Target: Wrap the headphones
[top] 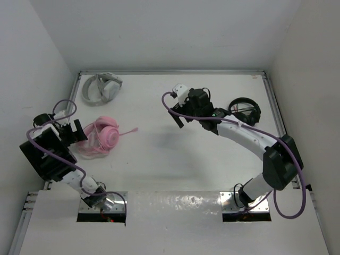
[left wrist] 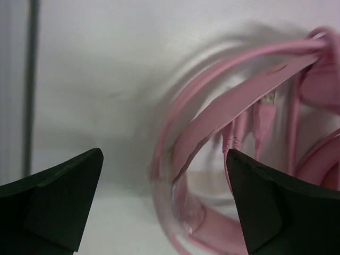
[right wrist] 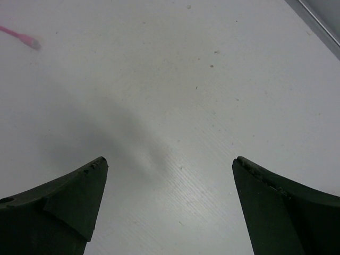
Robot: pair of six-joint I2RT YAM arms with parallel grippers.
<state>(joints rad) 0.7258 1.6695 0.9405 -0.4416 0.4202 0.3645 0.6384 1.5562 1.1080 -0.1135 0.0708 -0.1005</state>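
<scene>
The pink headphones [top: 102, 136] lie on the table at the left, earcups together, cable looped around them, with a short end of the cable [top: 129, 131] sticking out to the right. My left gripper [top: 79, 133] is open right at their left side; in the left wrist view the pink headband and cable loops [left wrist: 228, 106] lie between and beyond the open fingers, nothing gripped. My right gripper [top: 179, 118] is open and empty over the table's middle, well right of the headphones. The cable's plug tip [right wrist: 29, 41] shows at the top left of the right wrist view.
Grey-white headphones [top: 102, 87] lie at the back left corner. Black headphones [top: 245, 110] lie at the right, behind my right arm. White walls enclose the table on three sides.
</scene>
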